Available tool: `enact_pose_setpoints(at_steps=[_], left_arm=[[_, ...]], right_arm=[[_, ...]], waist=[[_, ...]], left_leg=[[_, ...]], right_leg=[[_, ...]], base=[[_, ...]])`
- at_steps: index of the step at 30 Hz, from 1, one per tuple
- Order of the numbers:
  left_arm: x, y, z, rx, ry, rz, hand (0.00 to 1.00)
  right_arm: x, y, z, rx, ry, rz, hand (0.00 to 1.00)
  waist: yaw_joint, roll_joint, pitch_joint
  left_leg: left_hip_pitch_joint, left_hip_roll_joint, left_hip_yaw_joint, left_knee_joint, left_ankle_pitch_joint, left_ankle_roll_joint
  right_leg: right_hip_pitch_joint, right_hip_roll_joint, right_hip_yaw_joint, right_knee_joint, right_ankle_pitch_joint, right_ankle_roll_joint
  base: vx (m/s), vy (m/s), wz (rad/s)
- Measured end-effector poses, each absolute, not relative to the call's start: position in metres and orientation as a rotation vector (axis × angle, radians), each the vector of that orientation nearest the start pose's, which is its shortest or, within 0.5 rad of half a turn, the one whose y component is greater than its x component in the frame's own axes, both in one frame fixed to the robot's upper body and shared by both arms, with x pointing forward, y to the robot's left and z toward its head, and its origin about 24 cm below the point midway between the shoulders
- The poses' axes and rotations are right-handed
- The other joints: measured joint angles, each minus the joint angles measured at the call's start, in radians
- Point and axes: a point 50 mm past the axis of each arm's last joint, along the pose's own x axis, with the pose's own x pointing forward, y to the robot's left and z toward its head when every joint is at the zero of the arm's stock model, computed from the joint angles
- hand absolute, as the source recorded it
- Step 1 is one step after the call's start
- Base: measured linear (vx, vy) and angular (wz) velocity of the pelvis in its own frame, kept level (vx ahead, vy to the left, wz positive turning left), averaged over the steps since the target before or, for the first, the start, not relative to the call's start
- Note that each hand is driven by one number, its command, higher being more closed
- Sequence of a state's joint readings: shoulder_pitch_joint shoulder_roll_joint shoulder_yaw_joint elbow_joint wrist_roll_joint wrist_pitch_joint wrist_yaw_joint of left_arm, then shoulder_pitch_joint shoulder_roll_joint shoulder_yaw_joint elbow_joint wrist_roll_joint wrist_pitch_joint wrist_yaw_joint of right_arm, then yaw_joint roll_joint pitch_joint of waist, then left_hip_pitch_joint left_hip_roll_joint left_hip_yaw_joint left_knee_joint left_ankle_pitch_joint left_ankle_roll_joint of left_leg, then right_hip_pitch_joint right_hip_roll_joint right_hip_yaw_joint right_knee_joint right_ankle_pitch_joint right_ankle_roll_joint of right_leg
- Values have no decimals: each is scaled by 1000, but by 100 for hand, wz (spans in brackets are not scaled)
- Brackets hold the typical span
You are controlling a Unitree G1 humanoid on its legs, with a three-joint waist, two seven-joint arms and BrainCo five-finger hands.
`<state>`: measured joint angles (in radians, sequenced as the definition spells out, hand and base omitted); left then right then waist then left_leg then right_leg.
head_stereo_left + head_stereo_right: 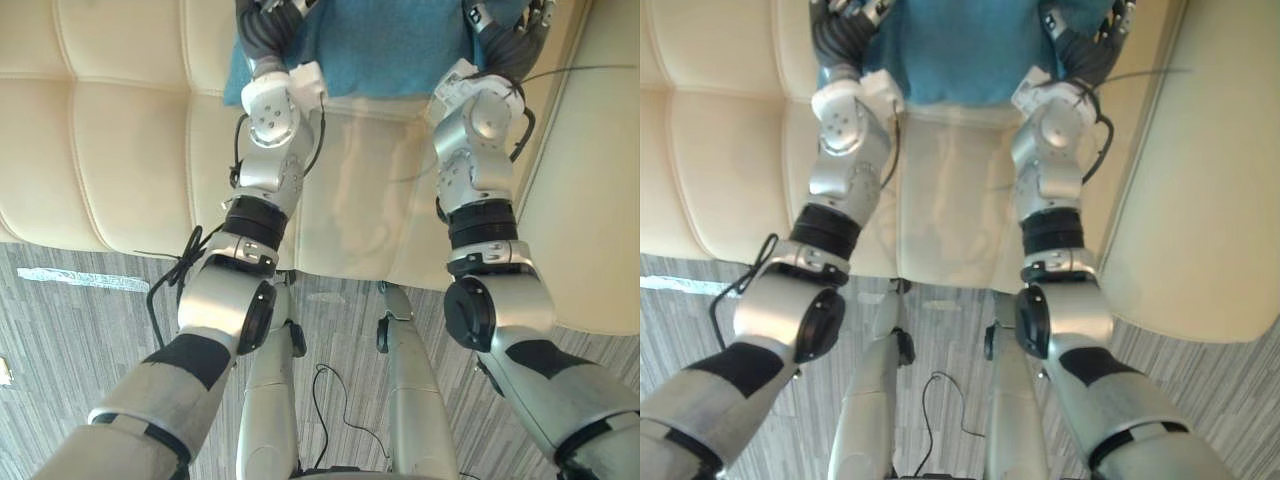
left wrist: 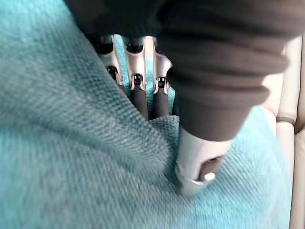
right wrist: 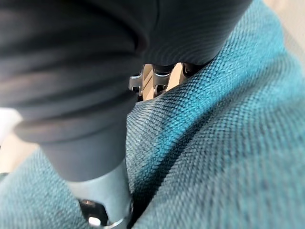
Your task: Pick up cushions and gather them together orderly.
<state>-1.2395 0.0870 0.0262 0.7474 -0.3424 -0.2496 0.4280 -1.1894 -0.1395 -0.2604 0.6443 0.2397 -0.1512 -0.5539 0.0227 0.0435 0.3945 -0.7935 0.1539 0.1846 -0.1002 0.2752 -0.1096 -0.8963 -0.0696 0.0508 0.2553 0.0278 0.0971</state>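
teal cushion (image 1: 380, 45) pinched by left hand (image 2: 198, 152), right hand (image 3: 108, 191); top cropped

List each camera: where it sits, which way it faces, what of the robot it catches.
Left eye view: on the head, facing down; both arms reach to a teal cushion on the cream sofa.
Right eye view: same scene, slightly offset.
Left wrist view: along the left hand, fingers and thumb pinching the cushion.
Right wrist view: along the right hand, its dark cover against the cushion.
All four share the cushion.
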Motion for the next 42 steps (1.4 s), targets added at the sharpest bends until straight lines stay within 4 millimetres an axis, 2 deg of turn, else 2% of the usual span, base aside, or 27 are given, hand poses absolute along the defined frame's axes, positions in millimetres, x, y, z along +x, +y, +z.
enact_pose_setpoints(at_steps=[2, 4, 5, 6, 8, 9, 11, 12, 14, 16, 17, 18, 19, 21, 22, 24, 26, 30, 33, 35, 38, 40, 41, 42], left_arm=[[395, 112, 286, -357, -590, 181, 0], [393, 128, 267, -346, -569, 218, 0], [391, 142, 255, -319, -563, 236, 0], [390, 149, 251, -308, -563, 246, 0], [383, 176, 233, -259, -552, 296, 0], [377, 192, 217, -225, -533, 317, 0], [370, 201, 199, -198, -505, 323, 0], [362, 204, 179, -179, -470, 314, 0], [345, 202, 146, -154, -406, 285, 0], [320, 192, 86, -135, -239, 242, 0], [315, 190, 76, -136, -208, 237, 0], [304, 185, 56, -133, -142, 219, 0], [286, 177, 28, -132, -38, 197, 0], [265, 171, -1, -117, 73, 171, 0], [248, 168, -25, -110, 176, 163, 0], [232, 167, -48, -86, 279, 146, 0], [207, 164, -78, -61, 433, 135, 0], [178, 166, -110, -16, 617, 142, 0], [161, 171, -125, -3, 715, 177, 0], [154, 175, -130, 7, 754, 192, 0], [151, 179, -133, 21, 776, 198, 0], [152, 181, -132, 33, 777, 197, 0], [153, 179, -132, 19, 773, 207, 0], [155, 178, -132, -1, 768, 223, 0]], right_arm=[[385, -180, 273, 404, -564, -492, 0], [376, -205, 243, 364, -539, -549, 0], [367, -224, 226, 327, -530, -581, 0], [362, -232, 219, 312, -528, -595, 0], [342, -261, 194, 254, -518, -650, 0], [328, -276, 172, 210, -479, -680, 0], [315, -285, 154, 177, -447, -692, 0], [301, -289, 132, 141, -390, -696, 0], [281, -286, 104, 129, -321, -686, 0], [253, -277, 57, 101, -169, -678, 0], [248, -275, 50, 100, -144, -676, 0], [240, -270, 37, 97, -94, -659, 0], [226, -261, 17, 80, -15, -633, 0], [212, -251, -4, 69, 79, -592, 0], [202, -240, -26, 66, 176, -553, 0], [191, -230, -49, 75, 291, -513, 0], [172, -216, -79, 109, 444, -484, 0], [146, -203, -112, 129, 641, -461, 0], [126, -199, -129, 160, 754, -479, 0], [119, -200, -134, 168, 795, -495, 0], [120, -199, -135, 172, 805, -494, 0], [123, -197, -137, 173, 817, -486, 0], [128, -197, -135, 174, 805, -482, 0], [134, -194, -133, 175, 793, -468, 0]], waist=[[-2, 0, 0], [-3, -2, -1], [-7, -6, -3], [-8, -11, -6], [-14, -16, -4], [-15, -21, -6], [-15, -24, -7], [-16, -26, -9], [-14, -45, -25], [-14, -78, -75], [-13, -83, -84], [-13, -91, -97], [-13, -100, -120], [-11, -102, -159], [-11, -100, -197], [-9, -95, -226], [-6, -82, -273], [1, -62, -322], [2, -62, -355], [9, -64, -358], [16, -76, -359], [17, -80, -349], [21, -63, -350], [31, -43, -339]], left_leg=[[22, 2, -1, 0, 0, 0], [52, 4, -4, 0, 0, 0], [68, 3, -6, 0, 0, 0], [74, 0, -5, 0, 0, 0], [101, -2, -14, 0, 0, 0], [125, -4, -17, 0, -1, 0], [157, -3, -21, 0, -5, 2], [191, -1, -29, 0, -10, 3], [244, -1, -29, 1, -30, 7], [306, -3, -30, 5, -48, 6], [318, -4, -30, 5, -52, 7], [346, -6, -31, 5, -58, 5], [390, -10, -32, 13, -75, 5], [434, -14, -31, 18, -87, 1], [472, -15, -27, 23, -100, -1], [513, -15, -21, 40, -124, -6], [571, -12, -4, 54, -151, -10], [650, -9, 23, 48, -175, -15], [696, -5, 44, 25, -178, -17], [724, -6, 65, 11, -178, -18], [727, -7, 90, 20, -183, -18], [703, 12, 108, 80, -212, -9], [675, 49, 108, 126, -234, -3], [649, 74, 109, 162, -240, 3]], right_leg=[[26, 0, -9, 0, 0, 0], [50, 1, -16, 17, -2, 0], [61, 2, -20, 31, -10, 1], [63, 0, -20, 42, -19, -2], [93, 1, -24, 53, -41, -4], [119, 3, -28, 54, -50, -6], [154, 3, -35, 54, -64, -13], [192, 5, -41, 55, -70, -15], [244, 4, -43, 57, -88, -17], [310, 2, -47, 55, -108, -19], [322, 0, -47, 55, -113, -20], [352, -2, -49, 55, -118, -20], [403, -8, -52, 51, -130, -20], [454, -13, -54, 40, -139, -18], [499, -15, -54, 23, -143, -19], [555, -17, -55, 1, -146, -20], [621, -17, -46, -29, -147, -20], [693, -14, -30, -67, -145, -21], [734, -7, -14, -107, -131, -20], [758, -5, 5, -137, -112, -17], [759, -5, 26, -145, -86, -11], [730, 1, -5, -99, -57, 2], [711, 22, -26, -84, -14, 13], [647, 15, -57, 152, -105, -18]], base=[[-8, -9, 5], [-10, -12, 8], [-13, -12, 9], [-16, -18, 14], [-18, -36, 15], [-16, -41, 11], [-12, -49, 11], [-6, -65, 12], [11, -64, 7], [37, -60, 7], [60, -35, 9], [88, -28, 9], [136, -39, 11], [122, -21, 5], [123, -7, -3], [113, -5, -8], [78, -2, -17], [40, 8, -19], [45, 1, -19], [50, 15, -32], [44, 20, -32], [-17, -6, -29], [-99, -23, -24], [-99, -29, -1]])
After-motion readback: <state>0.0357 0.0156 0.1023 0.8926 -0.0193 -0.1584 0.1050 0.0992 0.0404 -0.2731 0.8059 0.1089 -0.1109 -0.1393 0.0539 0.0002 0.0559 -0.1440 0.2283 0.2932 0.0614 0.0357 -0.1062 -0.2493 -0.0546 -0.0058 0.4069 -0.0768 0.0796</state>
